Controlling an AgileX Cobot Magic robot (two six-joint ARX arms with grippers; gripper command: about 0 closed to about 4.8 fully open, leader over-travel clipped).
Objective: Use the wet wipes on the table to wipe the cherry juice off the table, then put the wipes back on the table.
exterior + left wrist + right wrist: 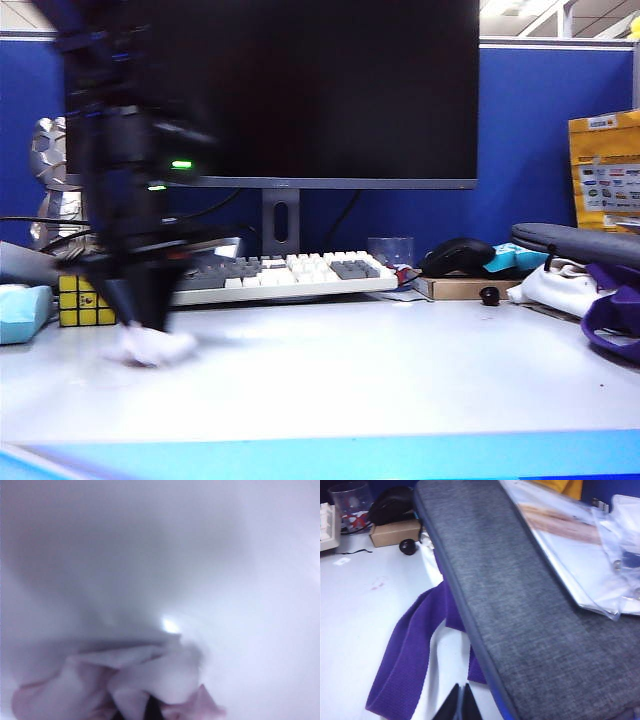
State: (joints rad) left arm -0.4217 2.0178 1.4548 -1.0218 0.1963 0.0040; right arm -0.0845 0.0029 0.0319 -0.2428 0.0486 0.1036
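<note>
While blurred in the exterior view, reaches steeply down at the table's left side: left gripper [150, 338] pressed low onto the table [380, 380], clamped tight on the wet wipes [152, 346]. Shows up close in the left wrist view as crumpled white tissue [150, 680] with pink-tinged folds, bunched right against the glossy tabletop [250, 580]. Fingers mostly buried under the folds there.

Over on the right, right gripper [461, 705] parked with jaws fully together, holding nothing, poised above a purple strap [407, 655] and just beside a grey fabric case [520, 605].

Plenty of bare white surface across the middle, running to the light blue front edge [330, 455]. Crowded along the back: keyboard [285, 275], monitor stand [281, 220], puzzle cube [82, 300] near the left arm. Faint reddish smear of cherry juice [378, 583] on the tabletop in the right wrist view, near a small black ball [408, 546].
</note>
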